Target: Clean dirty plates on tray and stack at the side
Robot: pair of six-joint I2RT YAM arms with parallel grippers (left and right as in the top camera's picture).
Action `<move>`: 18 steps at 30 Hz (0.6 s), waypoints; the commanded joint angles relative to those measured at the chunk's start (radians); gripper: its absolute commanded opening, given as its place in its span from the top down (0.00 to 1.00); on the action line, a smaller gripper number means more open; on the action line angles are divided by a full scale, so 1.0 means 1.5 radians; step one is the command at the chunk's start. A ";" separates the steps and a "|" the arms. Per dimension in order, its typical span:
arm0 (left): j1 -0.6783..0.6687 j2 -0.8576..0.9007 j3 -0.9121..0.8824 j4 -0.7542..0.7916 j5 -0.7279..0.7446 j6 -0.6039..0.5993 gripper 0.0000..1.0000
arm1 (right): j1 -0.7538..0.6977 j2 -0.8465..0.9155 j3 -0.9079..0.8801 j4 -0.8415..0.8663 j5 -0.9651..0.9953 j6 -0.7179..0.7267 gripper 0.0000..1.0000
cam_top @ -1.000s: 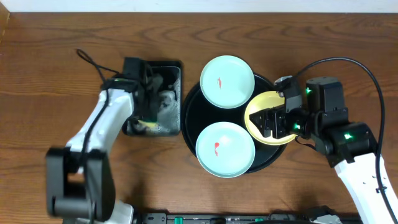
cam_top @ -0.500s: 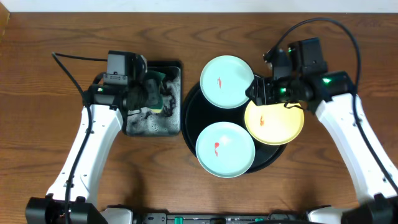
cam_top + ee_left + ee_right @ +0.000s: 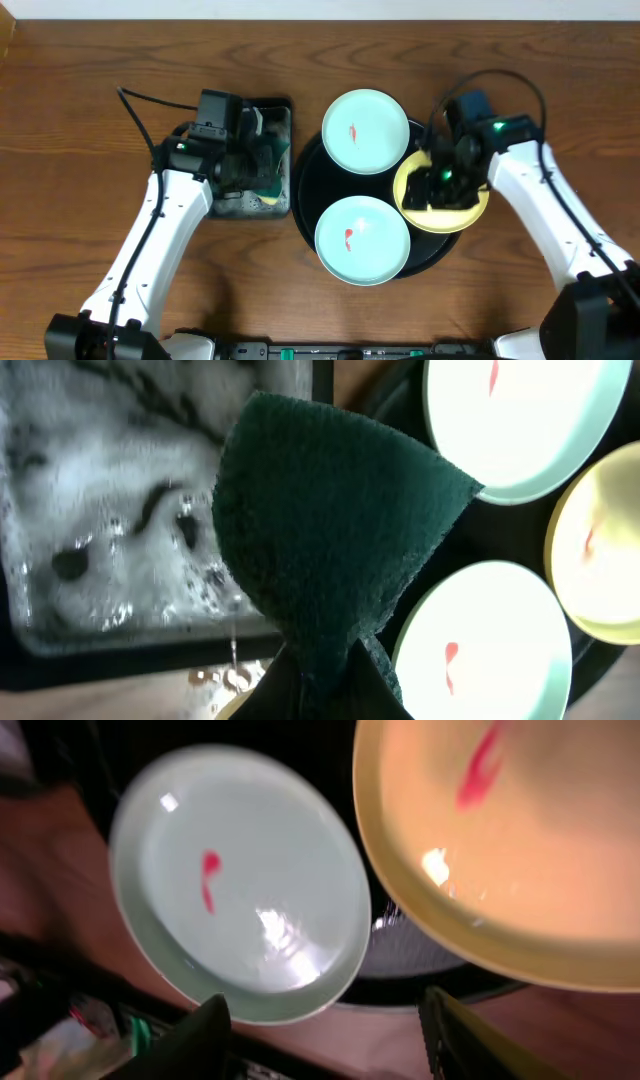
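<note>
Two mint plates (image 3: 365, 131) (image 3: 362, 240) and a yellow plate (image 3: 462, 208) lie on the round black tray (image 3: 300, 195), each with a red smear. My left gripper (image 3: 255, 160) hangs over the sponge tray's right edge, shut on a dark green sponge (image 3: 330, 530) that takes up the middle of the left wrist view. My right gripper (image 3: 433, 185) hovers over the yellow plate's left part. In the right wrist view its fingers (image 3: 190, 1040) stand apart and empty, with the near mint plate (image 3: 240, 885) and the yellow plate (image 3: 510, 850) beyond them.
The rectangular black sponge tray (image 3: 228, 205) holds foamy water (image 3: 100, 510) left of the round tray. Brown wooden table (image 3: 90, 80) surrounds everything. A black cable (image 3: 135, 98) trails behind the left arm.
The left gripper has shifted a little right over the sponge tray, still holding the sponge. The right gripper swung to the yellow plate's far rim, then back over it, jaws narrower.
</note>
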 commanded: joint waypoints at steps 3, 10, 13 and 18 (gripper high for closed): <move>-0.004 -0.015 0.011 -0.033 0.006 0.002 0.93 | 0.068 -0.003 -0.122 0.050 -0.004 0.045 0.43; -0.007 -0.066 0.011 -0.071 0.007 0.002 0.93 | 0.120 -0.003 -0.221 0.181 0.140 0.169 0.55; -0.007 -0.096 0.011 -0.084 0.007 0.002 0.93 | 0.132 -0.002 -0.258 0.256 0.143 0.183 0.67; -0.007 -0.127 0.011 -0.104 0.007 0.002 0.92 | 0.135 -0.003 -0.271 0.309 0.144 0.201 0.99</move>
